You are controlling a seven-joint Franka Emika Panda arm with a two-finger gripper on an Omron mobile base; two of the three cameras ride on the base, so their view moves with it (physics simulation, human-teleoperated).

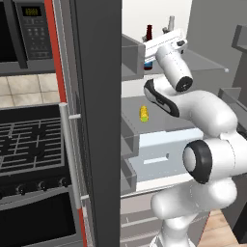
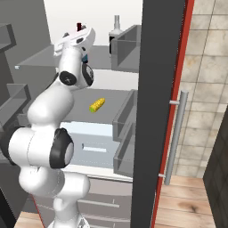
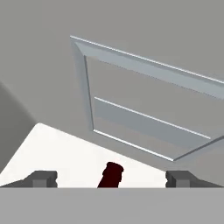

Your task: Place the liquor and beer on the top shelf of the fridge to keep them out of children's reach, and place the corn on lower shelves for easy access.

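Observation:
The fridge [image 1: 99, 144] stands open. On its top shelf [image 1: 205, 61] the dark red-brown beer [image 1: 148, 32] stands upright, with the pale liquor [image 1: 171, 23] upright behind it to the right. My gripper [image 3: 111, 179] is open and straddles the beer's neck [image 3: 112, 173], with both fingertips [image 3: 43, 178] apart from it. From the right base view, the white hand covers the beer [image 2: 79, 27] at mid-height, and the liquor [image 2: 116, 27] stands to its right. The yellow corn [image 1: 144, 114] lies on a lower shelf [image 1: 166, 120], and is also seen as corn [image 2: 97, 105].
A white drawer [image 1: 159, 150] sits under the corn's shelf. Grey door bins [image 2: 126, 48] flank the shelves. The dark fridge door [image 2: 161, 111] with its long handle [image 2: 175, 138] stands at the right. A black oven [image 1: 29, 140] and microwave [image 1: 26, 29] are to the left.

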